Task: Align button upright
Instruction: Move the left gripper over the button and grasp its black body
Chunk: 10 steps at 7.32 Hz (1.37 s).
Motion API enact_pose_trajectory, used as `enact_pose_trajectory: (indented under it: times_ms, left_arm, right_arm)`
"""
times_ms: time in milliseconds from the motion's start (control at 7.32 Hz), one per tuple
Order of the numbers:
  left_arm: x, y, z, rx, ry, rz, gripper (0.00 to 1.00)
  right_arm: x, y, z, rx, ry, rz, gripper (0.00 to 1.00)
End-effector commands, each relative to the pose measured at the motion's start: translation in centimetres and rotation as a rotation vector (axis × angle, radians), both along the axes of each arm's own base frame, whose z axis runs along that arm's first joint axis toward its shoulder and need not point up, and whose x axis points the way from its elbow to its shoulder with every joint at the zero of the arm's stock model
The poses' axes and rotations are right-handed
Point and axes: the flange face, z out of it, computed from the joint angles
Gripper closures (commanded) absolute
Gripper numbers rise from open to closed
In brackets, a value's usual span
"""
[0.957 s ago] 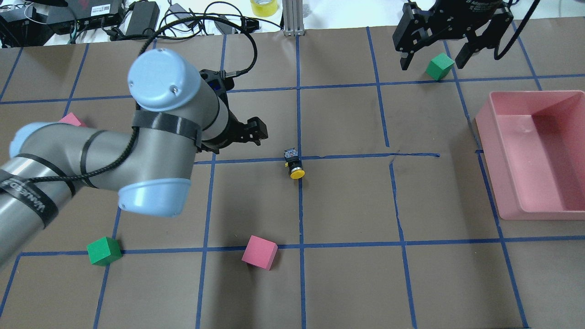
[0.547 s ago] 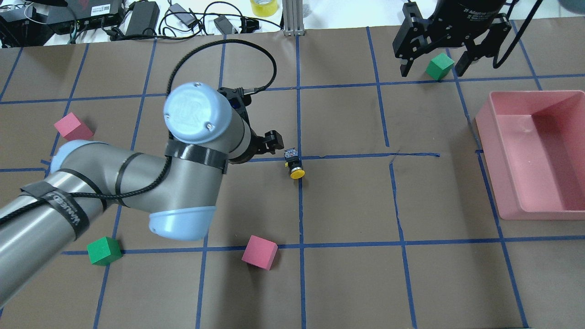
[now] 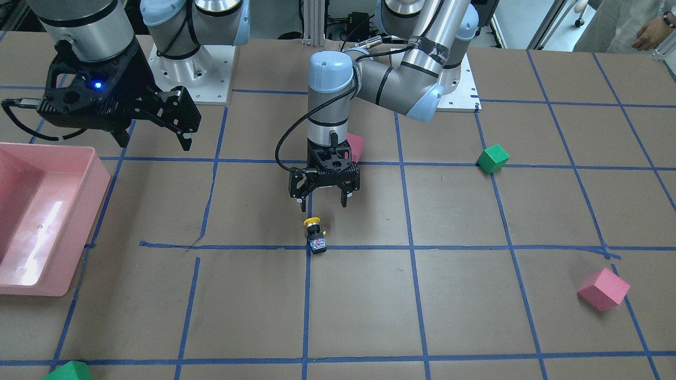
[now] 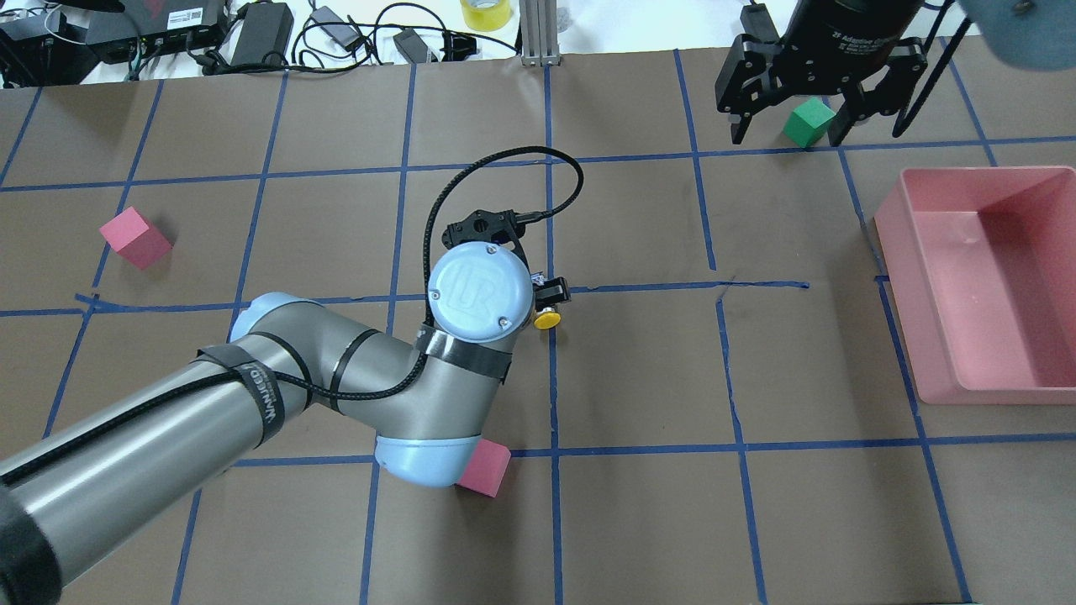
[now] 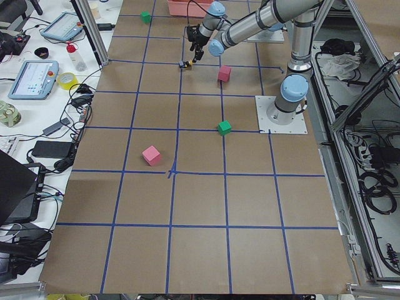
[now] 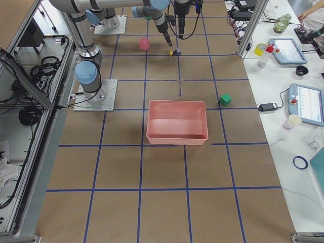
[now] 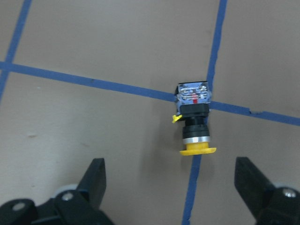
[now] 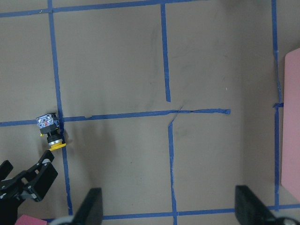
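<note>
The button [image 3: 315, 235] lies on its side on a blue tape crossing at the table's middle, with its yellow cap toward the robot and its grey-blue base away. It also shows in the overhead view [image 4: 547, 318] and the right wrist view [image 8: 50, 131]. My left gripper [image 3: 322, 203] is open and empty and hovers just above it, a little to the robot's side. In the left wrist view the button [image 7: 193, 122] lies ahead of the two open fingers [image 7: 96, 180], untouched. My right gripper [image 4: 790, 134] is open and empty, high over the far right of the table.
A pink bin [image 4: 904, 252] stands at the right edge. A green cube [image 4: 809, 120] sits beyond the right gripper. One pink cube [image 4: 486, 468] lies under the left arm's elbow and another [image 4: 134, 238] at the far left. Another green cube [image 3: 492, 158] lies on the left arm's side.
My left arm has swung right and turned down, bringing its open gripper from left of the button to above it. The right gripper has shifted slightly. The button has not moved.
</note>
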Motion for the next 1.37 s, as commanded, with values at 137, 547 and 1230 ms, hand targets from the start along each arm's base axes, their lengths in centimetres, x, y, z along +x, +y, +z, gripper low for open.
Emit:
enact_pose_trajectory:
  times_ms: [137,547,1230]
  left_arm:
    - [-0.8,-1.0,-4.8,-0.001,0.021,0.017,0.04]
    - [-1.2,-2.0,-5.9,0.005,0.009,0.019,0.1]
    - [-1.7,-2.7,-5.8,0.014,0.012,0.013,1.0]
  right_arm:
    - [0.0,0.0,-0.7,0.008,-0.006,-0.002,0.02]
    - [0.1,0.2,-1.4,0.022,-0.009,0.006,0.04]
    - [-0.1,0.4,-1.2,0.021,-0.007,0.005,0.03]
